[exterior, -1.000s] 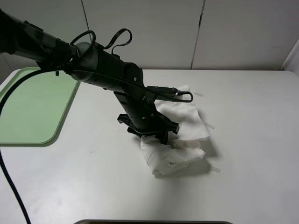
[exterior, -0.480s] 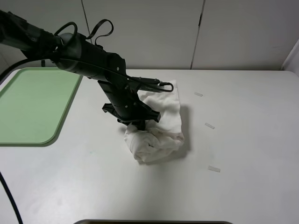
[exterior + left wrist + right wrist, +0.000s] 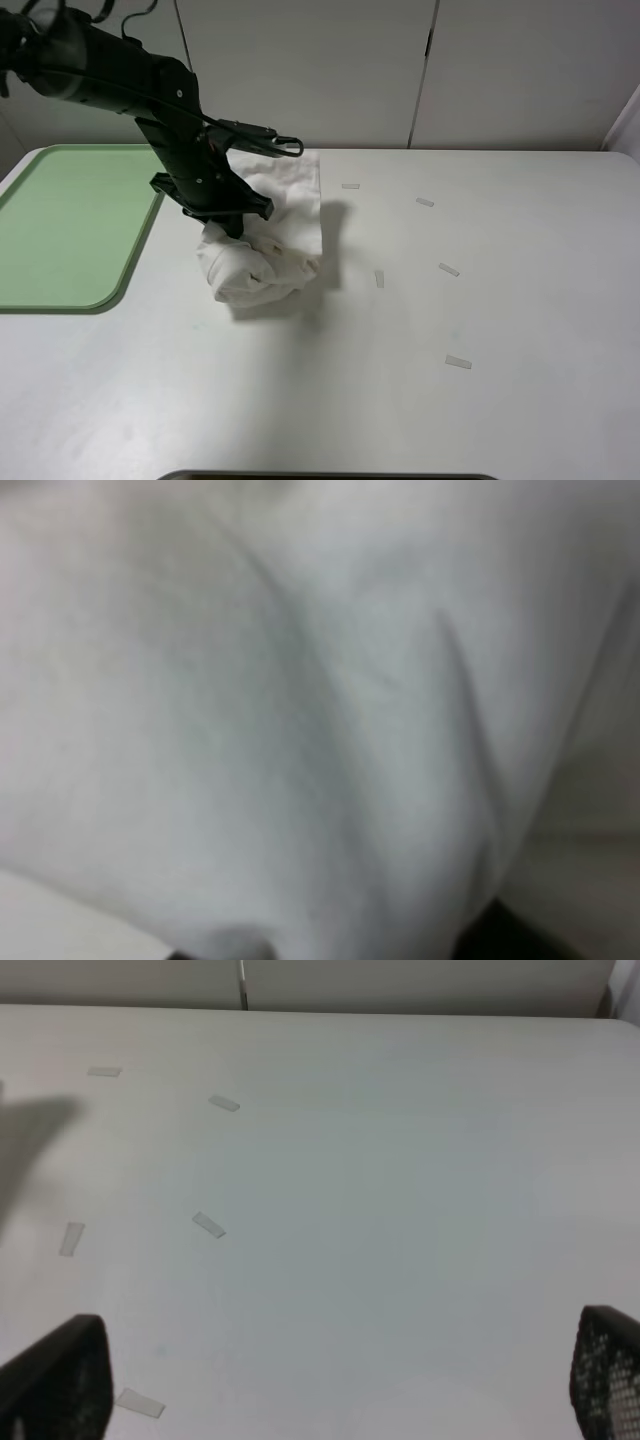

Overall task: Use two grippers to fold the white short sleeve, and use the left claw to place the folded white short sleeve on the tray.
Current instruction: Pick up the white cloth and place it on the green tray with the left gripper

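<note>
The white short sleeve [image 3: 275, 235] hangs as a bunched, folded bundle just right of the tray [image 3: 60, 225], its lower part just above the white table. My left gripper [image 3: 233, 226] comes down on the bundle's top left and is shut on the cloth. White fabric [image 3: 300, 710] fills the left wrist view, so the fingers barely show there. My right gripper [image 3: 335, 1395] is outside the exterior high view; in its own wrist view its two fingertips [image 3: 60, 1380] stand wide apart over bare table, open and holding nothing.
Several small white tape strips [image 3: 448, 269] lie on the table to the right of the shirt, and some show in the right wrist view [image 3: 208, 1224]. A white panelled wall stands behind the table's far edge. A dark edge shows at the table's front.
The left arm has carried the bundled shirt leftward and toward the far side, close to the tray. Tape strips that lay under the shirt are uncovered. The right gripper has not changed.
</note>
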Robot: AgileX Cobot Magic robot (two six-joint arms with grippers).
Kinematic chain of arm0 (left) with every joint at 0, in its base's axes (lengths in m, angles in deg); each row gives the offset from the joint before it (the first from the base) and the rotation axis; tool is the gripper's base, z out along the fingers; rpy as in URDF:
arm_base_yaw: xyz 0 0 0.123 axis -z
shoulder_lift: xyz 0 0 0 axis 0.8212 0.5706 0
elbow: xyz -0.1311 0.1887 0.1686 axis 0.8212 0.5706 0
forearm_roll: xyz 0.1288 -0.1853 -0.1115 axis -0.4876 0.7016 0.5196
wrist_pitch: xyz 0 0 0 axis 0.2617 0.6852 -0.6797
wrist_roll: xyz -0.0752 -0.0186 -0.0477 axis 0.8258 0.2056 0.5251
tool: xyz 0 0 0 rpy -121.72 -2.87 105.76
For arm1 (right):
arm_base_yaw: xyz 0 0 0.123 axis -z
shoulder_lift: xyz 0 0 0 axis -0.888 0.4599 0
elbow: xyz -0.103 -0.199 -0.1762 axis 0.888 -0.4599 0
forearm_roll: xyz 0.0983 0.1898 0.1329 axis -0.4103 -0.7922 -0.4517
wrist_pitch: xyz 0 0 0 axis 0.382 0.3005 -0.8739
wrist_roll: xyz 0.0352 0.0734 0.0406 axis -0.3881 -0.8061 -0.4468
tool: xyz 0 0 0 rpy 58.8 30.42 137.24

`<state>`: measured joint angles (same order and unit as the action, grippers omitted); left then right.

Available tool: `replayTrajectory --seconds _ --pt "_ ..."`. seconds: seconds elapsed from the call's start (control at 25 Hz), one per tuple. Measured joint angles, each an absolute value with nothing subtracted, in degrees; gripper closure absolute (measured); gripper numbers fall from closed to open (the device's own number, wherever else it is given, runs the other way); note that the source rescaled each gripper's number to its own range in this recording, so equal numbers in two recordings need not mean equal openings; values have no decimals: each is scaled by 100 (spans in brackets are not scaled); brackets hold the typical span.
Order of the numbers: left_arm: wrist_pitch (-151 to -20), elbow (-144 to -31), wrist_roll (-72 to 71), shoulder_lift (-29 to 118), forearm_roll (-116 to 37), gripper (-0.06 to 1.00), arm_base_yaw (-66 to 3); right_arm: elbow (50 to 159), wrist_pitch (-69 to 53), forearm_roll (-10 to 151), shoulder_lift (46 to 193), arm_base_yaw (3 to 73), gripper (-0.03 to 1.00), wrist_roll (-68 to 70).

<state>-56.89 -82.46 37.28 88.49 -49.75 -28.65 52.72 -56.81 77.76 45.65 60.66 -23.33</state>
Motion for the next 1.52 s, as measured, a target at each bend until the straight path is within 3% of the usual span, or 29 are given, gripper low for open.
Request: replayTrajectory --seconds 0.44,0.8,1.52 --pt "-4900 -8246 2108 8467 -5568 72 -4029 5272 -5681 7776 4565 6066 -3 -2333" --pt "-4895 -8246 833 8467 -5593 72 -5112 5272 -5681 7776 4565 6066 -3 -2333" --pt "-5527 -8246 -998 8467 -6147 72 -6493 5272 -5681 7776 4565 6066 -3 -2333"
